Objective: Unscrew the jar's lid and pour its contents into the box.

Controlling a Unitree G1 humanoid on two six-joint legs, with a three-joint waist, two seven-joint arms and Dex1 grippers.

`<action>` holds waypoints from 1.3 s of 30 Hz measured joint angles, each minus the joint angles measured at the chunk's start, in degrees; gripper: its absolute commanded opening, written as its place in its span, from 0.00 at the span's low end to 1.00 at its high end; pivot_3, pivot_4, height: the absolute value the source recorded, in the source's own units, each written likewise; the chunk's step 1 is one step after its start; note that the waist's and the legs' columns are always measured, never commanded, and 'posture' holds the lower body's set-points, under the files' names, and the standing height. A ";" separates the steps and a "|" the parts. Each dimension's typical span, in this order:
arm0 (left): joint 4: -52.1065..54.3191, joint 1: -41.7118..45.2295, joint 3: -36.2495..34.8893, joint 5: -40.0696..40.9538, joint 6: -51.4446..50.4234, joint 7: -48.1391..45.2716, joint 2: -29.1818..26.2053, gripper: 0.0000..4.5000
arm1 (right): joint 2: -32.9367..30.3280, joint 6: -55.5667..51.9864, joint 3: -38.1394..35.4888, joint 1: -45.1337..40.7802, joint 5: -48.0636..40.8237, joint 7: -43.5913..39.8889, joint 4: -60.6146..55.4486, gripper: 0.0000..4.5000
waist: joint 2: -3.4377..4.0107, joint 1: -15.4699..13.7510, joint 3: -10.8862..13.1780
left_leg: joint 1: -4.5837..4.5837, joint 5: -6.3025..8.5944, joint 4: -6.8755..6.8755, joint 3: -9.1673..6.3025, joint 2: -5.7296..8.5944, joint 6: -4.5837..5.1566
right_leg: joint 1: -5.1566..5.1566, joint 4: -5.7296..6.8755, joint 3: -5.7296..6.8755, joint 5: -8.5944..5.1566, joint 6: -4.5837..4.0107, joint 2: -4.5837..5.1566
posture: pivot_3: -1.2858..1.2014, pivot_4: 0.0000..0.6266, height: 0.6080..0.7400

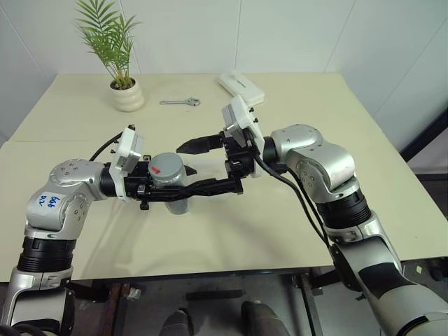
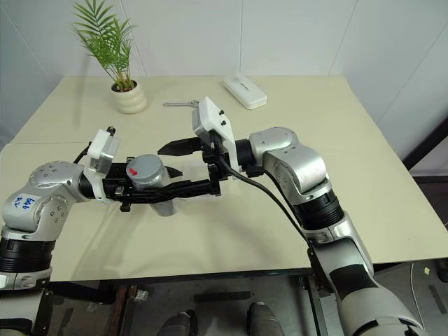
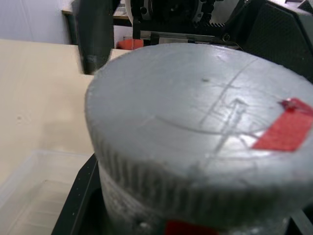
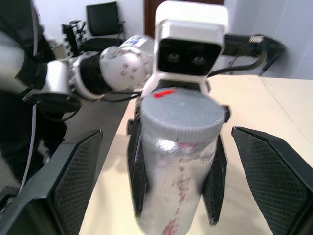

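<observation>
Grey lid (image 1: 165, 169) on jar (image 4: 173, 181) in clenched L gripper (image 1: 183, 190), R gripper (image 1: 210, 165) released alongside.

grey lid (image 1: 164, 170), red mark (image 1: 157, 169)

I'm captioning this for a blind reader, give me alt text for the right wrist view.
A clear cylindrical jar with a grey ribbed screw lid is clamped upright in the left gripper. The right gripper's black fingers stand wide open on either side.
</observation>
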State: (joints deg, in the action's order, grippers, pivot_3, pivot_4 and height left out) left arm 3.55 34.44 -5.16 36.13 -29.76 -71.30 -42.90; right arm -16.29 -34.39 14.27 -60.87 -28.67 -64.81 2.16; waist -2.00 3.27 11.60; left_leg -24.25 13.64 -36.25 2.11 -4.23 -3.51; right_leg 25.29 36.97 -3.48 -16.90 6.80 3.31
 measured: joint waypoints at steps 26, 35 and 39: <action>-0.01 -0.78 0.52 0.02 -1.52 3.28 1.90 0.45 | 6.28 -0.89 1.14 -1.33 5.39 9.66 0.66 0.99 | 0.00 -0.14 0.00 | -0.02 -0.01 0.00 0.00 0.01 -0.01 | 0.01 -0.01 -0.01 0.00 0.00 0.01 | 0.52 0.24 1.00; -1.03 -0.46 0.13 -0.03 -2.01 3.80 1.54 0.45 | -1.65 2.84 0.84 -1.46 5.01 3.22 2.01 0.99 | -0.01 -0.19 0.00 | -0.02 -0.01 0.02 0.00 0.01 -0.01 | 0.00 -0.05 0.00 0.00 0.00 0.01 | 0.52 0.24 1.00; -0.95 -0.46 -0.60 -0.05 -1.17 2.49 1.40 0.45 | -7.43 3.00 -1.81 -0.09 4.79 -0.98 4.24 0.99 | -0.01 -0.29 0.00 | -0.02 -0.01 0.03 0.00 0.01 -0.01 | 0.00 -0.06 0.00 0.00 0.00 0.00 | 0.52 0.24 1.00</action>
State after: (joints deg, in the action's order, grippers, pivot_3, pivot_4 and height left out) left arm 2.61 33.98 -5.76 36.08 -30.93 -68.81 -41.50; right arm -23.72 -31.39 12.46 -60.97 -23.88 -65.79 6.40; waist -2.00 2.99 11.60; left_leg -24.27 13.64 -36.22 2.12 -4.22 -3.52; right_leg 25.29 36.92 -3.49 -16.90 6.80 3.32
